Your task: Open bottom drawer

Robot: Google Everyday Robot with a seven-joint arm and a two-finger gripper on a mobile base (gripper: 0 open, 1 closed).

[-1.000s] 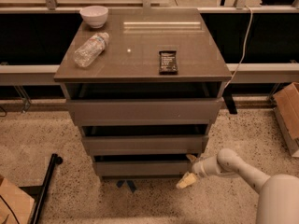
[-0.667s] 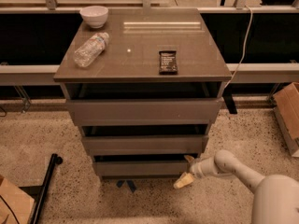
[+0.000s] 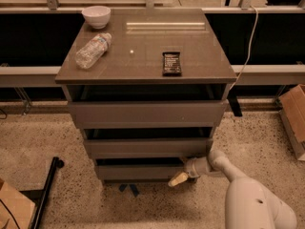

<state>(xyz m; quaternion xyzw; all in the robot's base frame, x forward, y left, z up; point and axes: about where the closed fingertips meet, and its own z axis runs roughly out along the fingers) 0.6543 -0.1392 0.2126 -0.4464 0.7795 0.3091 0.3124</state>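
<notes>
Claw (image 3: 180, 178) low at right end of bottom drawer (image 3: 140, 171) front; apart; arm reaches from right

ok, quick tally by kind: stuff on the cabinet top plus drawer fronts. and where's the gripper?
bowl: 1, white
bottle: 1, clear plastic, lying on its side
dark packet: 1
drawer fronts: 3 (top drawer, middle drawer, bottom drawer)
Total: 6
The gripper is low, by the right end of the bottom drawer's front.
</notes>
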